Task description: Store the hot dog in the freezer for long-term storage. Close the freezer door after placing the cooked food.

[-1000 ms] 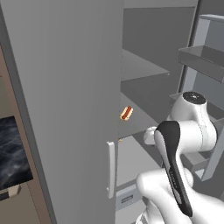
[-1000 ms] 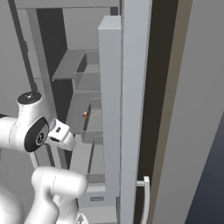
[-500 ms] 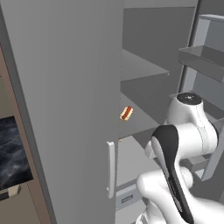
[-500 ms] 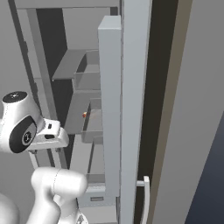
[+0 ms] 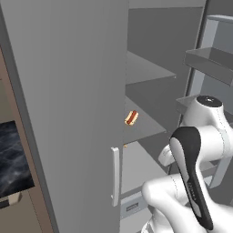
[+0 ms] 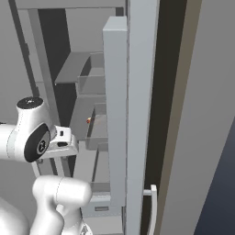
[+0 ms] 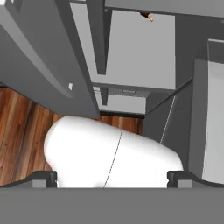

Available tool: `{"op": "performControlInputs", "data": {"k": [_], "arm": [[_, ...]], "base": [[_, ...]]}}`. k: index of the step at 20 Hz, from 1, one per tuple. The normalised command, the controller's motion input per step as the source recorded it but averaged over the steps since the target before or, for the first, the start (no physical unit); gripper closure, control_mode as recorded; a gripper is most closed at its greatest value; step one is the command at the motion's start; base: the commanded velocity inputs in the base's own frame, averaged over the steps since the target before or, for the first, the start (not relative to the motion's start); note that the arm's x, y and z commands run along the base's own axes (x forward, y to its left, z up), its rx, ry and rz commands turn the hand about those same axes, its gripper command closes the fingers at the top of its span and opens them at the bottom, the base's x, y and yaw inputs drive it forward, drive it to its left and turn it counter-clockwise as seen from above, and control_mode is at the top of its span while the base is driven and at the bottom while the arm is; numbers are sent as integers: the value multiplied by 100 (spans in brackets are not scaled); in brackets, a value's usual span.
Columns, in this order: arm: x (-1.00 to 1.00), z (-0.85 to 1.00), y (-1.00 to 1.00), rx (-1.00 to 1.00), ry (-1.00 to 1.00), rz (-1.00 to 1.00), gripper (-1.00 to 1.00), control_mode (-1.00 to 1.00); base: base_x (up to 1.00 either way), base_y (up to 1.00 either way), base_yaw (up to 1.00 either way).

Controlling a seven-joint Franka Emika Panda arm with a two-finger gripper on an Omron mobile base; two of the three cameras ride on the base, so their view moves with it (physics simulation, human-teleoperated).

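Freezer [image 5: 150, 91] shelf holds hot dog [image 5: 131, 118]; arm was swung back since prev. frames (door [image 5: 214, 59] unclosed). Fingers [image 7: 48, 177] spread wide, nothing held.

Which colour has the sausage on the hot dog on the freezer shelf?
Red, on a tan bun. The hot dog shows best in the left base view.

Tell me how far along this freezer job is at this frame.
Done: the hot dog lies on a freezer shelf. In hand: nothing; the gripper looks open and empty, pointing down toward the wood floor. Left: the freezer door stands open, with its bins showing at the right of the left base view, so it needs closing.
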Motion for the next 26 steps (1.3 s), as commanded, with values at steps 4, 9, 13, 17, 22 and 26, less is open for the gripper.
{"op": "performControlInputs", "data": {"k": [4, 9, 13, 17, 22, 26], "arm": [[0, 0, 0, 0, 0, 0, -100, -100], [0, 0, 0, 0, 0, 0, -100, -100], [-32, 0, 0, 0, 0, 0, -100, -100], [-13, 0, -1, 0, 0, 0, -100, 100], [0, 0, 0, 0, 0, 0, -100, 100], [0, 0, 0, 0, 0, 0, -100, 100]], "base": [[0, 0, 0], [0, 0, 0], [0, 0, 0], [-49, -9, 0], [-72, -14, 0], [-67, -16, 0]]}}
